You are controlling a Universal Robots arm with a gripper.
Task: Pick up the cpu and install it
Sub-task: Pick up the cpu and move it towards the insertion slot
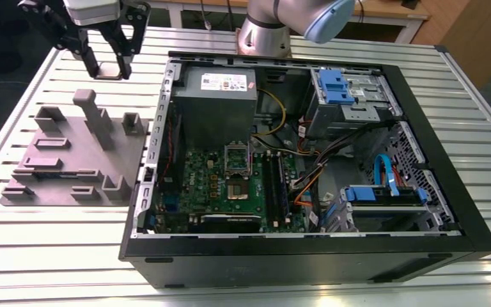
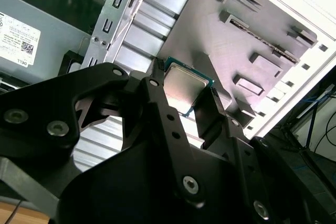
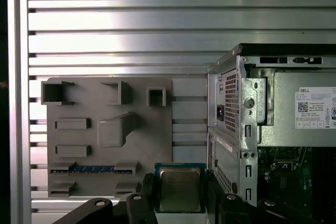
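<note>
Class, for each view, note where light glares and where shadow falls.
In the first wrist view, bright glare bands cross the slatted table; the cpu lid shines softly. In the second wrist view, the table's edge washes out white. In the exterior view, the computer case interior lies in shade.

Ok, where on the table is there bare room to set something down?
Bare table slats lie below the grey fixture block in the exterior view, and beyond it, near the gripper holding the cpu. The gap between block and computer case is narrow; inside the case is crowded.
</note>
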